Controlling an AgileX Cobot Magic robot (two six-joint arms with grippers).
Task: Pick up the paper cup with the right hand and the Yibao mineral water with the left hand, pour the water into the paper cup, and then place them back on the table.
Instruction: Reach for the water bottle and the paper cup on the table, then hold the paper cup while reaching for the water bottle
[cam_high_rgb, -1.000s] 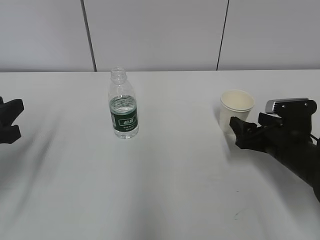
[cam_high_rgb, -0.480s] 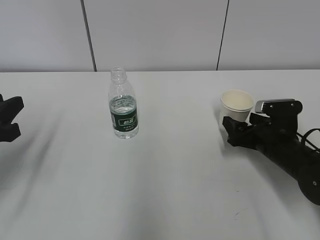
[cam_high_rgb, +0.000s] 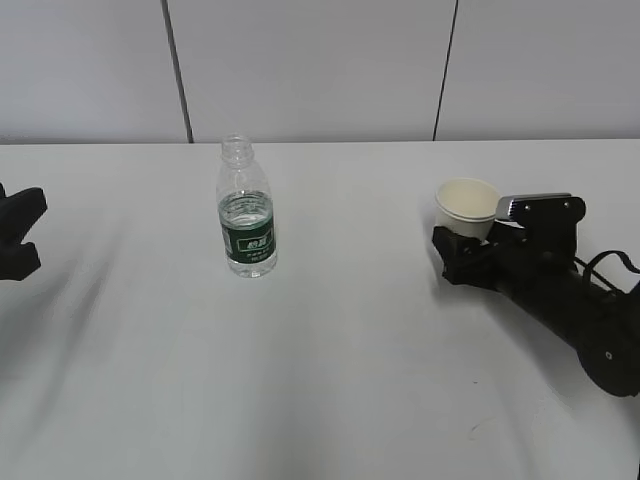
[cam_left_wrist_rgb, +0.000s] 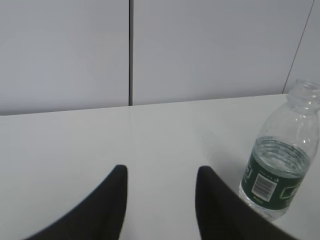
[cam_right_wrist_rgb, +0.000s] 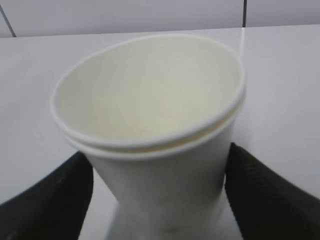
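**Right gripper closes in around the cup; left arm waits at the frame's edge**

Over the last second your right gripper (cam_high_rgb: 462, 252) has slid leftward along the table (cam_high_rgb: 330, 380) until its fingers bracket the paper cup (cam_high_rgb: 466, 205), which now sits right of centre in the exterior view, tipped slightly where it stood upright before. That lean suggests the fingers have met the cup, so the first pickup looks begun but not finished: the cup's base, hidden behind the fingers, cannot be judged as lifted. The Yibao mineral water (cam_high_rgb: 246, 210) stands untouched left of centre, uncapped and upright. Your left hand (cam_high_rgb: 18, 238) has barely shifted at the far left edge, well apart from the bottle.

The right wrist view gives you what the exterior cannot: the cup (cam_right_wrist_rgb: 150, 130) fills the frame, apparently two cups nested, with a dark finger low on either side. Whether those fingers are pressing or merely flanking it, you cannot tell.

The left wrist view shows the left gripper (cam_left_wrist_rgb: 161, 200) with its fingers spread and nothing between them, the bottle (cam_left_wrist_rgb: 280, 165) off at the lower right, not yet lined up.
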